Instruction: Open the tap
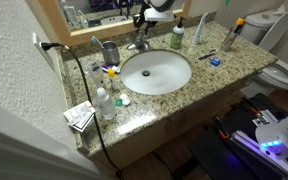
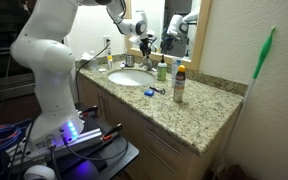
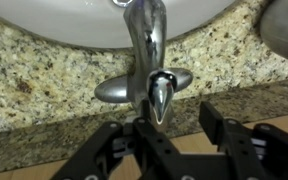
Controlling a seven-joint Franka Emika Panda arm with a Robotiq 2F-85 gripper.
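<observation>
Granite countertop [image 1: 209, 85] holds the white basin [image 1: 156, 72], and the tap [image 3: 149, 60] stands at its back rim. My gripper [image 3: 171, 140] hovers near the lever, jaws partly open and holding nothing.

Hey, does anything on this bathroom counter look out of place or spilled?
No spill or damage shows. One oddity: a black cable trails across the granite counter and hangs over its front edge, beside the basin.

Shiny chrome tap [image 3: 147, 45] behind the white basin [image 1: 156, 72]; speckled tan granite table [image 1: 209, 85] around the basin; black tool [image 3: 179, 128].
</observation>
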